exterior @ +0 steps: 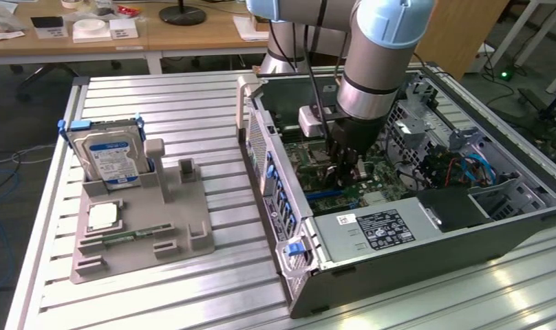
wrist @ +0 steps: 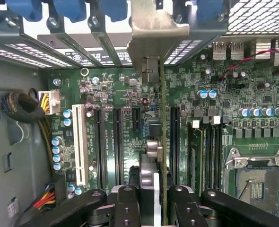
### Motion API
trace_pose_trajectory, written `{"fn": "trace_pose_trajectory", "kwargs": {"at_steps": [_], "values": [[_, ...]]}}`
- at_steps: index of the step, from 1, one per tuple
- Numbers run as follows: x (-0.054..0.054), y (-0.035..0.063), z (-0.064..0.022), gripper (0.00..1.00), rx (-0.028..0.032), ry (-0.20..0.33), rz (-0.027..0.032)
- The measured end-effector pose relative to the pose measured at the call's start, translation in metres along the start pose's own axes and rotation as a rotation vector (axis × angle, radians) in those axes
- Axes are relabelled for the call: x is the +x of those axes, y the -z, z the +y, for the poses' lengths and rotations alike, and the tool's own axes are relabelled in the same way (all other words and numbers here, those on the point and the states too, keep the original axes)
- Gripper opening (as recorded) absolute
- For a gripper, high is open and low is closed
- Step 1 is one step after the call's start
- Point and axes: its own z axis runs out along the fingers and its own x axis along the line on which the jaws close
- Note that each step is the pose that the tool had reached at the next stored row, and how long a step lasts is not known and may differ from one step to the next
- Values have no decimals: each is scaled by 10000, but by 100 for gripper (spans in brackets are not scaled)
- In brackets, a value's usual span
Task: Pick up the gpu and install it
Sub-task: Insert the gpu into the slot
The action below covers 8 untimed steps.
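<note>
My gripper (wrist: 151, 196) is clenched on the gpu (wrist: 162, 118), held edge-on between my jaws above the motherboard (wrist: 116, 94); light, stiff, probably fragile, best pinched along its upper edge.

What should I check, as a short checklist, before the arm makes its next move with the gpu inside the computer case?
1. gpu held in the gripper: ok, the card sits edge-on between its fingers.
2. Gripper inside the open computer case: ok.
3. Card over the motherboard slots: ok.
4. Metal end bracket at the rear slot openings: ok.
5. Card fully seated in a slot: cannot tell.
6. Black-sleeved cable bundle apart from the card: ok.
</note>
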Motion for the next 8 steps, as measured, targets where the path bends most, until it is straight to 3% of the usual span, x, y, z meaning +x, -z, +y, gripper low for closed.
{"fn": "trace_pose_trajectory", "kwargs": {"at_steps": [5, 6, 8], "values": [[-4, -4, 1, 28, -1, 0, -12], [-4, -6, 2, 28, -2, -2, -42], [-4, -11, 6, 28, -8, -7, -182]]}}
